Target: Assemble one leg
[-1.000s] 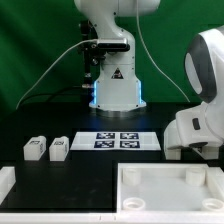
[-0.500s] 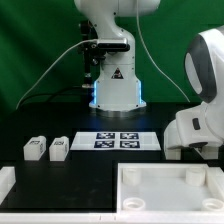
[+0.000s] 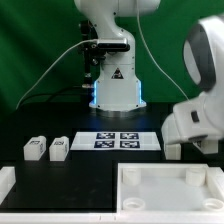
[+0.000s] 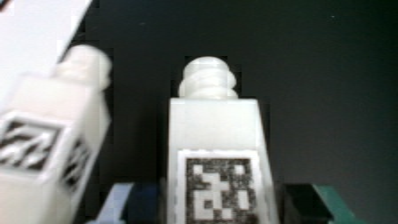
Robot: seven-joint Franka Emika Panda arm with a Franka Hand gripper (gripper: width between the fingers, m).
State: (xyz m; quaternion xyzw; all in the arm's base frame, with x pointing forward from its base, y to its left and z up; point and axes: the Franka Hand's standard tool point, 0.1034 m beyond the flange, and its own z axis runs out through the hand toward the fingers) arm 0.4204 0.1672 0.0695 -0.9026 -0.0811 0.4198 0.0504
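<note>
**Item 1, the leg**. White chunky block with a square marker tag on its upper face and a ribbed peg on the end pointing away from the wrist. It sits lengthwise between the fingers of the gripper. The wrist view shows no gap on either flank, so the gripper reads as clamped on the leg's body. Whether the leg rests on the table or hangs just above it cannot be told. Holding it by the body leaves the peg free, probably so it can go into a socket.

**Item 2, neighbouring leg**. Same pattern, just beside the held one and outside one finger, peg pointing the same way. It looks close enough to be nudged if the gripper swings sideways.

**Item 3, spare legs**, one beside the other. They lie well apart from the gripper, towards the exterior view's left.

**Item 4, panel**. Large flat white square on the near side of the arm, near the gripper. Judged to be the part that will take the leg.

**Item 5, marker board**. Lies between the spare legs and the arm and plays no part in the hold.
</note>
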